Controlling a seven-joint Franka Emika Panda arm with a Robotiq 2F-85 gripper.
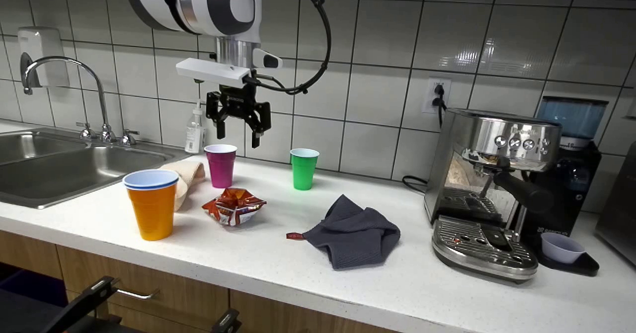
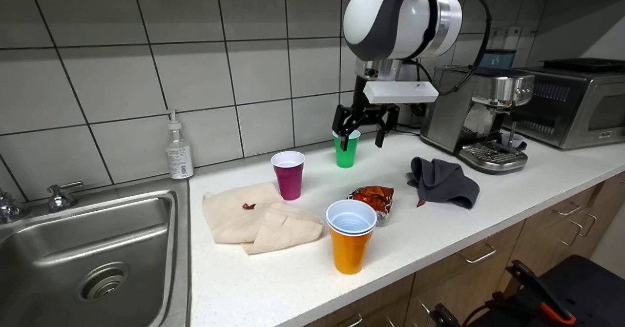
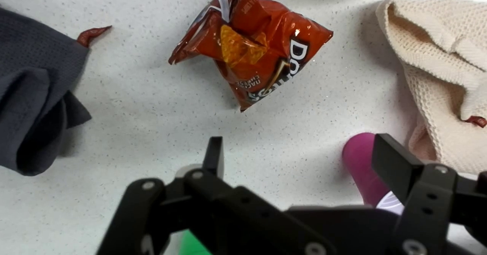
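Our pincer (image 3: pixel 298 152) is hanging spread in the wrist view's lower half, and we are seeing a magenta cup (image 3: pixel 361 167) lower right and a chip bag (image 3: pixel 262 45) upper centre.

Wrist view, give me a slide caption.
Open, empty gripper over the counter: Doritos bag between dark cloth and beige cloth, magenta cup partly hidden.

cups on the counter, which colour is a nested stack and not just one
The orange stack, nearest the counter's front edge: two pale rims show, one just above the other. The magenta cup and green cup each show a single rim.
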